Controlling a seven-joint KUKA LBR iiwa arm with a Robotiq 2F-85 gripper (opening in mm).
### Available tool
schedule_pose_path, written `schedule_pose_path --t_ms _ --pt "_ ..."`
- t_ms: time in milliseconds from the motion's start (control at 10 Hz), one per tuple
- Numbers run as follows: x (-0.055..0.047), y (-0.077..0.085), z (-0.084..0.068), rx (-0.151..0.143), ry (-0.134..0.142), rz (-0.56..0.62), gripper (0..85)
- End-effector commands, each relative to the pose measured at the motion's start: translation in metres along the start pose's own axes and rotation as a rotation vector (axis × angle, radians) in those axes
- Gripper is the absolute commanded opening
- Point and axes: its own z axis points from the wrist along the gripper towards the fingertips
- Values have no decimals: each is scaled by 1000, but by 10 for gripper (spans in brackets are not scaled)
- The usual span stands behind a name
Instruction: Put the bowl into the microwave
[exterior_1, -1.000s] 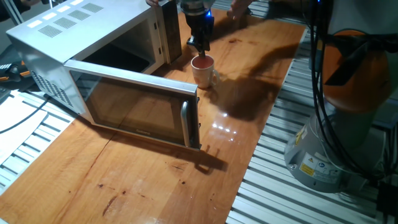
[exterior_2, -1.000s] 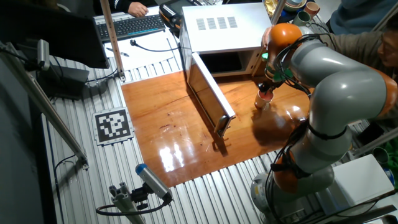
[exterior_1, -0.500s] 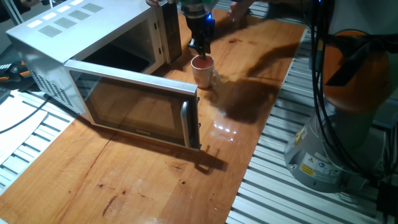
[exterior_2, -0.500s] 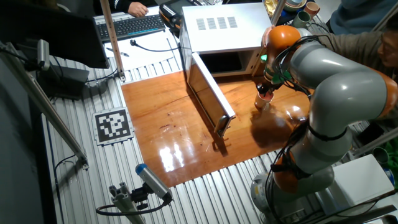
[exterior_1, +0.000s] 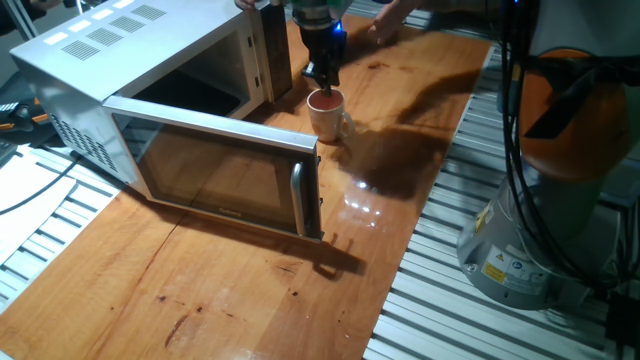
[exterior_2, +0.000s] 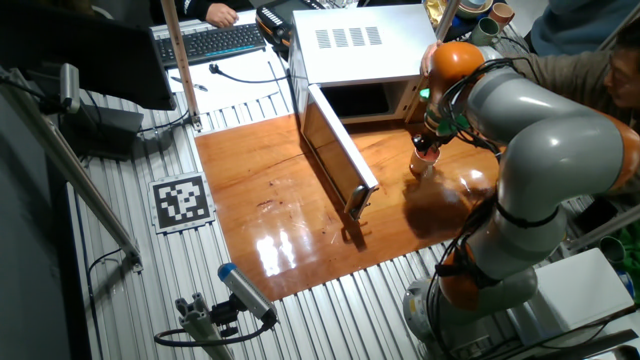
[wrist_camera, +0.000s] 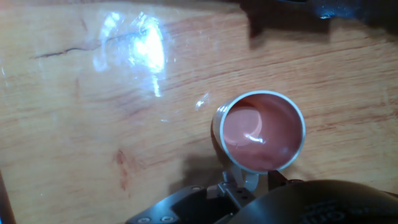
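1. Gripper (exterior_1: 323, 72) hangs directly over the bowl (exterior_1: 327, 113), upper middle of frame; fingertips at the rim, grip state impossible to tell.
2. Bowl stands upright on the wooden table (exterior_1: 230, 290), right of the microwave (exterior_1: 150, 90).
3. Microwave door (exterior_1: 220, 170) is swung open; cavity mostly shadowed.
4. Hand view: bowl (wrist_camera: 261, 132) at lower right, fingers mostly cut off by the bottom edge.

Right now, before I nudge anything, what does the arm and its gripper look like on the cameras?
The arm is made of thick, rounded silver-grey segments with orange joint bands, and black cables run down beside it. Its base carries small label stickers. Near the wrist a blue-green light glows. The gripper is dark and narrow, tapering to two slim fingers; the hand view shows only its dark, blurred body at the bottom edge.
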Motion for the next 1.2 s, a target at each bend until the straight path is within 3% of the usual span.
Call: schedule_pose_path --t_ms 0,200,400,700,1100 --pt "0 0 0 10 6 -2 340" --pt "0 0 0 40 4 -4 340" --pt "1 -1 0 30 10 -12 340" --pt "11 -3 -4 26 21 -6 340" --pt "22 -4 1 21 12 -3 340"
